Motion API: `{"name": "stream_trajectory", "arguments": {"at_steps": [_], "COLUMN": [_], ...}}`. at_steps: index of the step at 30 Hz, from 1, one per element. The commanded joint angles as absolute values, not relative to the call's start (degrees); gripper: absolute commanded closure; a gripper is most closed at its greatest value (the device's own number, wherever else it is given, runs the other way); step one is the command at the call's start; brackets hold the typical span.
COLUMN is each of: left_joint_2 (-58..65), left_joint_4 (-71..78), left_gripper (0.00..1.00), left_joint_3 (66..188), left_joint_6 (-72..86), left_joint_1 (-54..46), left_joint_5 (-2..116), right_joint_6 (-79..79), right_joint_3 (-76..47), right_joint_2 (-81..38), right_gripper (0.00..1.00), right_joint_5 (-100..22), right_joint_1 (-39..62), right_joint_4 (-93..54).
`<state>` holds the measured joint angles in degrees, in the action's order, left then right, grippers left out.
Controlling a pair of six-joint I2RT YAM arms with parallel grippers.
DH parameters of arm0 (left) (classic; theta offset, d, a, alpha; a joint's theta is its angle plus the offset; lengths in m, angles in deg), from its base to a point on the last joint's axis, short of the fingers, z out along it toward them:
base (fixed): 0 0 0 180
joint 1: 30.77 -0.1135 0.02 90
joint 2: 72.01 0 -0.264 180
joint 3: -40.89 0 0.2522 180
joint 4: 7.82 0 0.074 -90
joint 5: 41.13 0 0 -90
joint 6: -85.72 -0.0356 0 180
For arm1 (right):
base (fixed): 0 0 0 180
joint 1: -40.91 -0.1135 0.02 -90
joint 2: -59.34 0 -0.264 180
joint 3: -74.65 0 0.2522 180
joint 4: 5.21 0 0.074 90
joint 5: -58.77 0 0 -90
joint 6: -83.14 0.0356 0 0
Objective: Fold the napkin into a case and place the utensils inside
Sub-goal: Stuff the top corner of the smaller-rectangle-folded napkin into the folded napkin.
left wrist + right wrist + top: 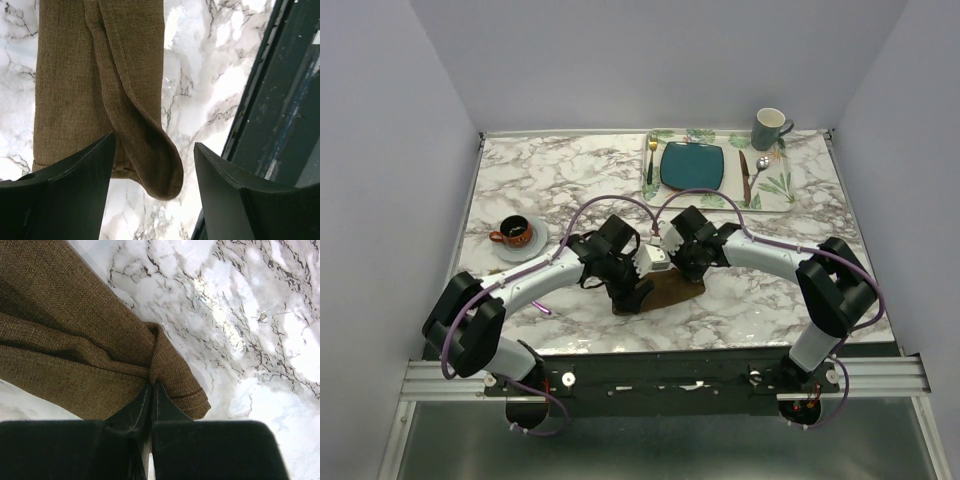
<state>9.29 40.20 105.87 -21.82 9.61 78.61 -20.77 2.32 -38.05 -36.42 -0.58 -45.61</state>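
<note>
Top external: arms cover the napkin, pinched by right claw, left claw gaping; cup nearby.

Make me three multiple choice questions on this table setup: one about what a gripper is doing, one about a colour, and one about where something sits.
1. The right gripper is:
A. wide open
B. shut on the napkin
C. shut on nothing

2. The plate is:
A. teal
B. white
C. red

3. The mug stands:
A. on the plate
B. on the napkin
C. at the far right corner of the placemat

Answers:
1. B, the right wrist view shows its fingers closed together on a bunched corner of the brown cloth.
2. A, the top view shows a square blue-green plate.
3. C, the top view shows the mug at that corner, apart from the plate.
</note>
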Motion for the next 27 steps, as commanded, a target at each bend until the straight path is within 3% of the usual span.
{"name": "stream_trajectory", "arguments": {"at_steps": [1,5,8,9,11,12,13,19,27], "left_joint_2": [11.6,14.1,15.2,15.4,15.1,14.6,14.1,13.2,22.1], "left_joint_4": [35.5,35.5,35.4,35.5,35.4,35.2,34.7,31.9,32.8], "left_gripper": [0.25,0.33,0.56,0.69,0.81,0.95,1.00,1.00,1.00], "left_joint_3": [105.7,107.0,107.3,107.5,107.6,107.8,108.0,109.4,114.3], "left_joint_6": [-20.0,-19.8,-19.7,-19.6,-19.3,-19.1,-18.9,-15.9,-13.8], "left_joint_1": [11.3,12.0,12.0,12.0,11.9,11.5,11.2,8.5,2.1], "left_joint_5": [72.0,71.6,70.8,70.8,71.7,72.2,73.0,77.4,84.7], "right_joint_6": [-19.9,-20.1,-20.7,-20.7,-20.8,-20.9,-21.2,-22.2,-22.5], "right_joint_3": [4.0,4.1,4.3,4.5,4.3,4.3,4.2,4.4,3.9], "right_joint_2": [-40.6,-40.4,-39.7,-39.4,-38.3,-37.9,-36.8,-34.0,-33.8], "right_gripper": [0.89,0.90,0.90,0.89,0.89,0.89,0.89,0.83,0.75], "right_joint_5": [-37.4,-37.6,-37.6,-38.0,-38.4,-38.8,-38.8,-40.5,-41.3], "right_joint_1": [-0.2,-0.2,-0.3,-0.2,-0.2,-0.2,-0.2,-0.3,-0.3], "right_joint_4": [-47.5,-47.5,-47.5,-47.5,-47.5,-47.6,-47.5,-47.6,-47.8]}}
